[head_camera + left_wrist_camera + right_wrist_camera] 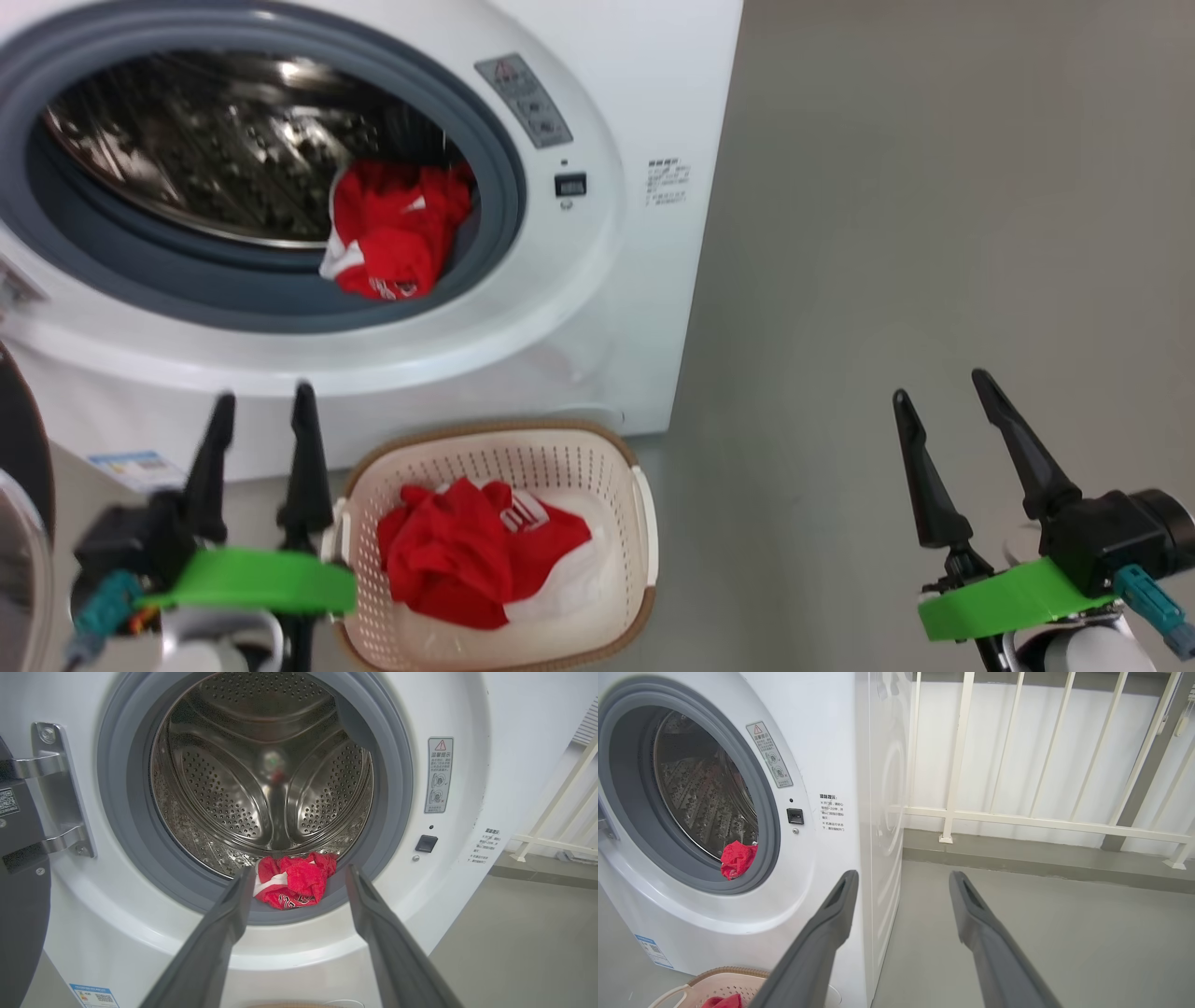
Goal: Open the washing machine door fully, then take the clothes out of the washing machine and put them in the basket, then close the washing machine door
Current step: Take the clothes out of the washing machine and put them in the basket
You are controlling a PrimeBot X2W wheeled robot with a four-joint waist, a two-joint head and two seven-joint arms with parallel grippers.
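One bright red striped garment [392,233] is left at the mouth of the big white front-loading washing machine [597,308], another red garment [467,551] is dumped in the small cream perforated basket [644,523] in front of it, and the left fingers [305,467] and right fingers [924,485] are held wide apart, empty.

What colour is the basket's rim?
Brown, around the cream basket; clearest in the head view.
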